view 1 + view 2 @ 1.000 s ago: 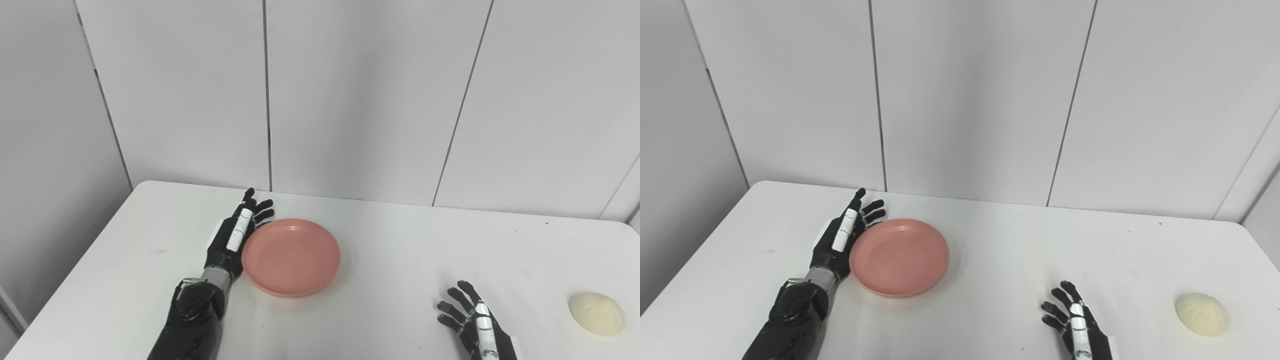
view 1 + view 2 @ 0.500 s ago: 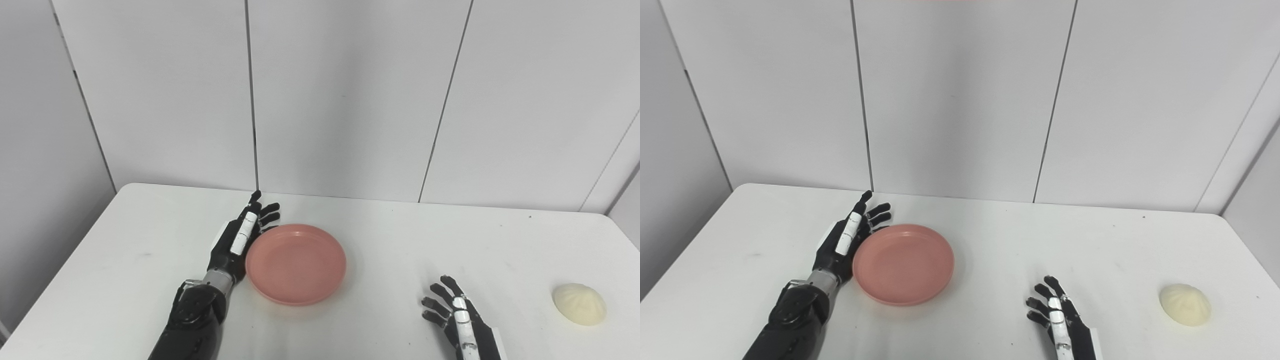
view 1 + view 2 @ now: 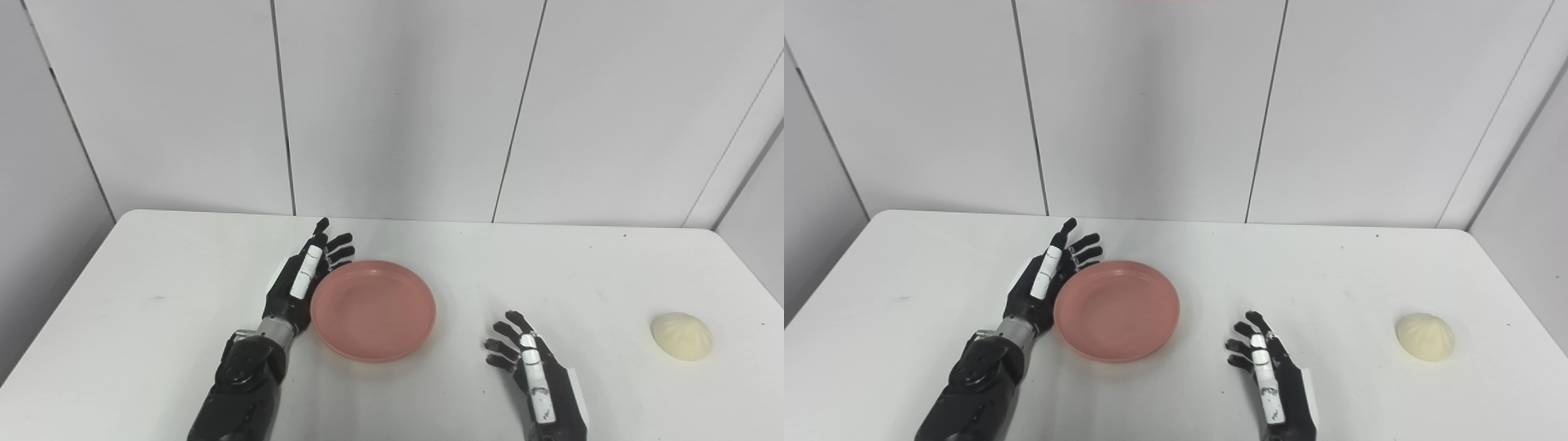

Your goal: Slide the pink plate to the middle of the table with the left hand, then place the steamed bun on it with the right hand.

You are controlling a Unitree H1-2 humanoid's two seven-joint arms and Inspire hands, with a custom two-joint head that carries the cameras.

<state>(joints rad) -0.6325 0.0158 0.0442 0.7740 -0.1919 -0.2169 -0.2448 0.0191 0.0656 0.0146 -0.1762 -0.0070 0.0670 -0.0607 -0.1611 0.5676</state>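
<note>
While sliding proceeds: entries follow.
Pink plate (image 3: 373, 309): near mid-tabletop (image 3: 153, 318); rigid, light, likely slick; push at rim.
Left hand (image 3: 303, 282): fingers spread, flat against plate's left rim, apparently touching; holds nothing.
Steamed bun (image 3: 681, 335): far right; soft, cup from the sides.
Right hand (image 3: 536, 376): fingers spread, empty.

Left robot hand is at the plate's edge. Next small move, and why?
Probably a little more push rightward: the left robot hand lies open against the pink plate's left rim, and the plate looks slightly left of the table's middle. The steamed bun lies untouched, far right.
</note>
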